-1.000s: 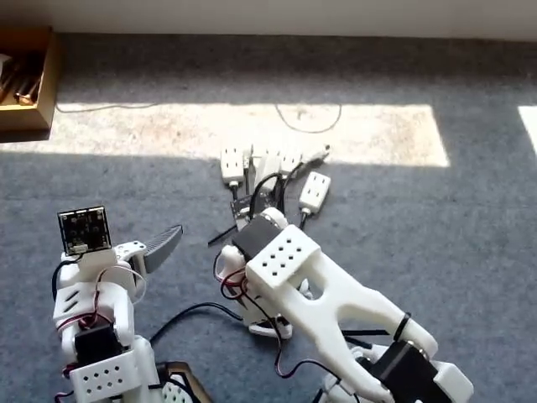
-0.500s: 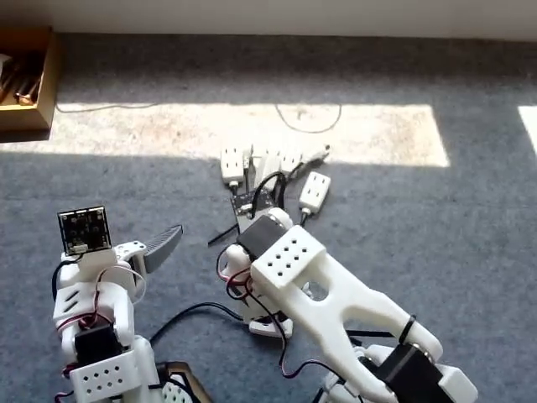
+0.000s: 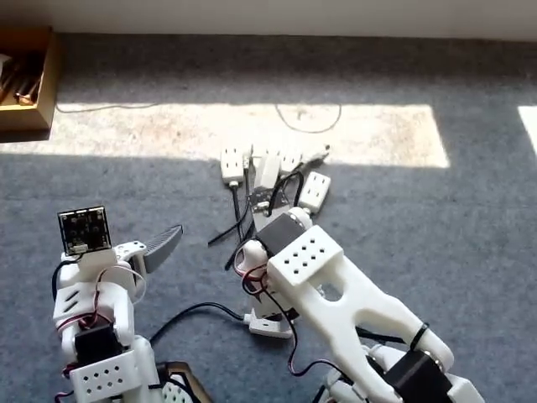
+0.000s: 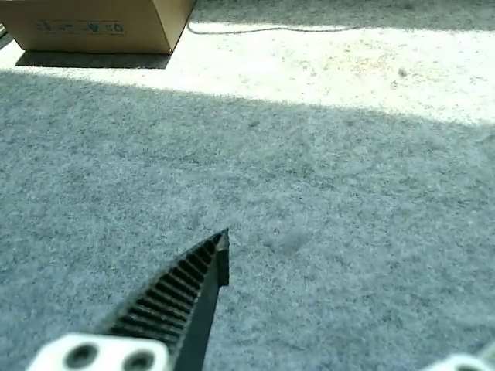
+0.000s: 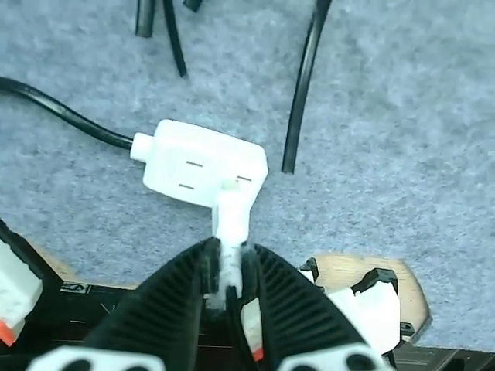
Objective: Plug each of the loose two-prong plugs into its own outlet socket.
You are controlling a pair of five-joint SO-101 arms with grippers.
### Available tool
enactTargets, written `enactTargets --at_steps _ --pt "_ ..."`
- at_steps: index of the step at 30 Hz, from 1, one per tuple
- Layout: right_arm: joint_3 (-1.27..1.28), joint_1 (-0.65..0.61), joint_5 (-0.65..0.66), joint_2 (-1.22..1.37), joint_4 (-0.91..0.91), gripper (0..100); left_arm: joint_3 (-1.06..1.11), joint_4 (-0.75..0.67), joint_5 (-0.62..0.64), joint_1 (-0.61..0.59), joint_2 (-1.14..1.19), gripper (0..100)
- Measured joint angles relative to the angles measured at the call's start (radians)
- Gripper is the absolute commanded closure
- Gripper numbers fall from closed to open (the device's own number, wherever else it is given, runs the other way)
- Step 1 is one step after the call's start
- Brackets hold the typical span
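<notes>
Grey carpet (image 3: 436, 235) covers the floor, crossed at the far side by a band of sunlight. The right hand (image 5: 230, 267) is narrowed onto the stem of a white two-prong plug (image 5: 232, 220), gripping it from both sides. The plug's far end meets the near side of a white outlet socket (image 5: 197, 166) lying flat on the carpet; whether the prongs are inside cannot be told. Pairs of slots show on the block's top face, and its black cord (image 5: 62, 108) runs off to the left. From the high view the same outlet socket (image 3: 270, 324) lies just beside the right arm's white links, its cord curving left and near. Farther off, at the edge of the sunlit band, lie more white outlet blocks (image 3: 232, 164) among loose black cords (image 3: 239, 220). The left hand (image 3: 164, 242) hangs over bare carpet at the near left, well apart from all of these; it is wide open. Its wrist view takes in a cardboard box (image 4: 93, 27) at the far left, whose label is too small to read.
</notes>
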Motion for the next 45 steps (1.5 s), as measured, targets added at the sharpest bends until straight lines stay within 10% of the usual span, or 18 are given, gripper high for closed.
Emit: enactTargets --at_steps 45 --pt "0.135 0.003 0.000 -0.003 -0.189 99.3 0.000 0.000 0.000 0.000 0.000 47"
